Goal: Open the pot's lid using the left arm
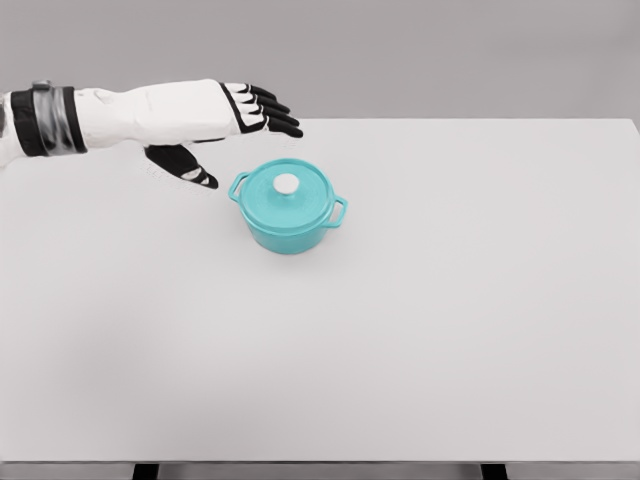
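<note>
1. Sat left of centre on the table [480, 330]: teal pot [288, 226], lid [287, 191] on, white knob [287, 184] at its middle.
2. Hovered up and left of the pot, apart from it: left hand [215, 125], fingers straight, thumb dropped, nothing held.
3. Needed next, by judgement: palm brought squarely over the knob, then lowered.
4. Best pinched by thumb and fingers on the knob alone, clear of the rim.
5. Best lifted straight up, so the pot would not drag.
</note>
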Motion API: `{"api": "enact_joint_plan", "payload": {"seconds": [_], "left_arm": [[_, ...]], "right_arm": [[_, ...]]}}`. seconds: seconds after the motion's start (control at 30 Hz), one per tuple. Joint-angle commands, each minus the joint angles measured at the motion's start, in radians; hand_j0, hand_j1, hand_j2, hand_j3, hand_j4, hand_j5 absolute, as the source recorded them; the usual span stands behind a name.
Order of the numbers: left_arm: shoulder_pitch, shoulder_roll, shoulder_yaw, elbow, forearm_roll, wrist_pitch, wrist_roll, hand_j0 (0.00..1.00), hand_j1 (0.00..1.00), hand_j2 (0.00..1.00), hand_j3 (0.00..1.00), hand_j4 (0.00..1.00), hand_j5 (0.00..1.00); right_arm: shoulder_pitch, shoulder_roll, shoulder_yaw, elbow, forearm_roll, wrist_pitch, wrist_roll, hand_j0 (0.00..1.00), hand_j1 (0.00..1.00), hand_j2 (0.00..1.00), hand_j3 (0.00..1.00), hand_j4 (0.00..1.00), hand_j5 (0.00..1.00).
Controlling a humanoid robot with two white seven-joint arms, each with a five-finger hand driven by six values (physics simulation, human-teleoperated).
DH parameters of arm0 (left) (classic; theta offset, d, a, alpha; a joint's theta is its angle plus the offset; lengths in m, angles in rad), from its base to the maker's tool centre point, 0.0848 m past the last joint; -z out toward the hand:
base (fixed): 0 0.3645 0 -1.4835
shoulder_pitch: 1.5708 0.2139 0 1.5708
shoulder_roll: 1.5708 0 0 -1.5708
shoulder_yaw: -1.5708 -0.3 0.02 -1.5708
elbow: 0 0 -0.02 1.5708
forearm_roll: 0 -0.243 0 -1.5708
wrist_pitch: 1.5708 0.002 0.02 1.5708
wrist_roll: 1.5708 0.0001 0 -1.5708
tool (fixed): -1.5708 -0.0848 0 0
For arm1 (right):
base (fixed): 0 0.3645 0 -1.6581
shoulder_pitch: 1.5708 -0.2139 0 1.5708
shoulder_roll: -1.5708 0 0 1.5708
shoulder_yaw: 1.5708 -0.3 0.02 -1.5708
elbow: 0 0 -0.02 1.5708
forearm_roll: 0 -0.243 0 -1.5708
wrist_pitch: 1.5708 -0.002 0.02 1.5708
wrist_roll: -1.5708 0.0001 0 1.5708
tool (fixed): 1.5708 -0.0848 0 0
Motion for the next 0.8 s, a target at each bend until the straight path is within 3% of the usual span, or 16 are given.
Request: {"api": "enact_joint_plan", "payload": {"seconds": [0.0, 0.1, 0.27, 0.47, 0.57, 0.63, 0.77], "left_arm": [[0.000, -0.067, -0.031, 0.072, 0.003, 0.002, -0.001, 1.00, 1.00, 1.00, 1.00, 1.00, 1.00], [-0.048, -0.122, -0.103, 0.115, -0.002, 0.002, -0.098, 1.00, 1.00, 1.00, 1.00, 1.00, 1.00], [-0.089, -0.210, -0.121, 0.230, -0.045, 0.002, -0.098, 1.00, 1.00, 1.00, 1.00, 1.00, 1.00], [-0.100, -0.222, -0.123, 0.260, -0.051, 0.002, -0.098, 1.00, 1.00, 1.00, 1.00, 1.00, 1.00], [-0.101, -0.282, -0.121, 0.393, -0.133, 0.002, -0.098, 1.00, 1.00, 1.00, 1.00, 1.00, 1.00], [-0.106, -0.303, -0.121, 0.454, -0.146, 0.002, -0.098, 1.00, 1.00, 1.00, 1.00, 1.00, 1.00], [-0.107, -0.342, -0.123, 0.459, -0.147, 0.002, -0.098, 1.00, 1.00, 1.00, 1.00, 1.00, 1.00]], "right_arm": [[0.000, 0.000, 0.000, 0.000, 0.001, 0.000, 0.000, 1.00, 1.00, 1.00, 1.00, 1.00, 1.00], [0.000, 0.000, 0.000, 0.000, 0.001, 0.000, 0.000, 1.00, 1.00, 1.00, 1.00, 1.00, 1.00], [0.000, 0.000, 0.000, 0.000, 0.001, -0.002, 0.000, 1.00, 1.00, 1.00, 1.00, 1.00, 1.00], [0.000, 0.000, 0.000, 0.000, 0.001, 0.000, 0.000, 1.00, 1.00, 1.00, 1.00, 1.00, 1.00], [0.000, 0.000, 0.000, 0.000, 0.001, -0.002, 0.000, 1.00, 1.00, 1.00, 1.00, 1.00, 1.00], [0.000, 0.000, 0.000, 0.000, 0.001, -0.002, 0.000, 1.00, 1.00, 1.00, 1.00, 1.00, 1.00], [0.000, 0.000, 0.000, 0.000, 0.001, 0.000, 0.000, 1.00, 1.00, 1.00, 1.00, 1.00, 1.00]]}}
